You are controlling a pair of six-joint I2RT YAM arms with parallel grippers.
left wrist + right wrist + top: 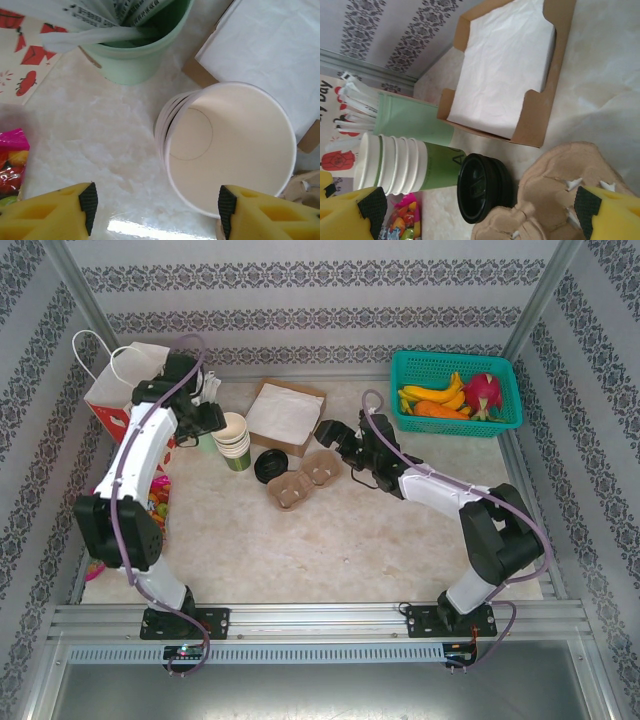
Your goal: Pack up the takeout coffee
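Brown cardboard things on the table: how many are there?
2. The napkin box lies at the far middle; the cup carrier lies just nearer, beside the black lid. The left arm may hide more.

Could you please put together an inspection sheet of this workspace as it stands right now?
Surface: pale marbled tabletop, near half bare, no spill seen.
Job's things: paper bag upright at far left; cup stack lidless; black lids on the table beside it.
Clutter: straw cup, napkin box, cardboard carrier, fruit basket, snack packet.
Grippers: left gripper open, at the cup stack's rim; right gripper open, raised by the carrier and napkin box.
Cables: purple cables looped along both arms.
Surroundings: patterned walls, metal frame; nothing else seen.
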